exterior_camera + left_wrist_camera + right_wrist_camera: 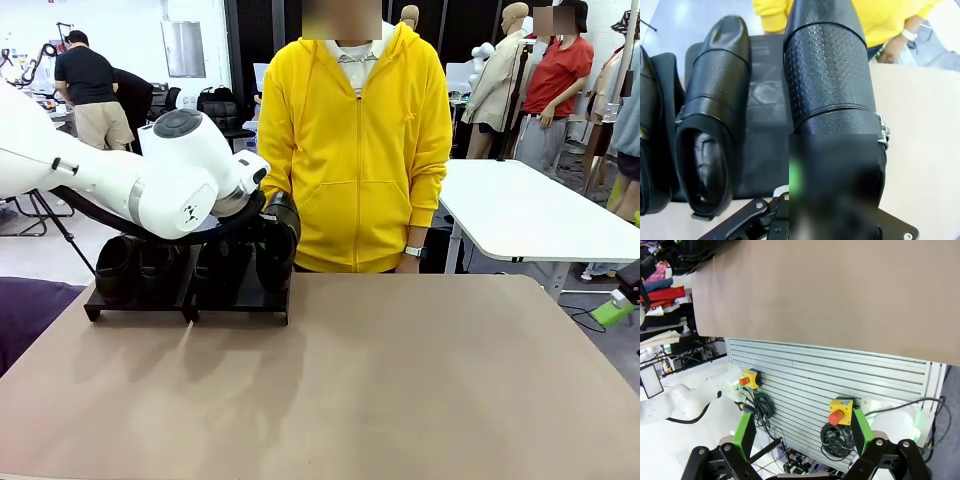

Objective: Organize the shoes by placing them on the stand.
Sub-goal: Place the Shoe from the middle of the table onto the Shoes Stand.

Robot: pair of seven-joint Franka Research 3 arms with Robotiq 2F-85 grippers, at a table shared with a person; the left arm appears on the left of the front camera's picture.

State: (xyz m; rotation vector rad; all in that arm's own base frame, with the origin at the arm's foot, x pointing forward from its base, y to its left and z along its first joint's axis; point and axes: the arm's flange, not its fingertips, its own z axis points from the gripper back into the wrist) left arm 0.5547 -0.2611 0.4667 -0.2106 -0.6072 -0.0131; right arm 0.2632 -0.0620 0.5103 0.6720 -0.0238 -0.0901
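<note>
The left end effector [832, 210] is pinching a black shoe [827, 70] at its heel end, holding it over the right-hand tray of the stand [765, 100], toe pointing toward the person. Just beside it, another shoe [715, 120] is lying on that tray. The right end effector [802, 432] is hanging spread apart off the counter [840, 290] edge, pads gripping nothing.

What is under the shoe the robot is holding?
Under the held shoe lies the black stand, with another shoe resting beside it on the same tray. The shoe's sole and the tray directly beneath are covered, so whether they touch cannot be told.
</note>
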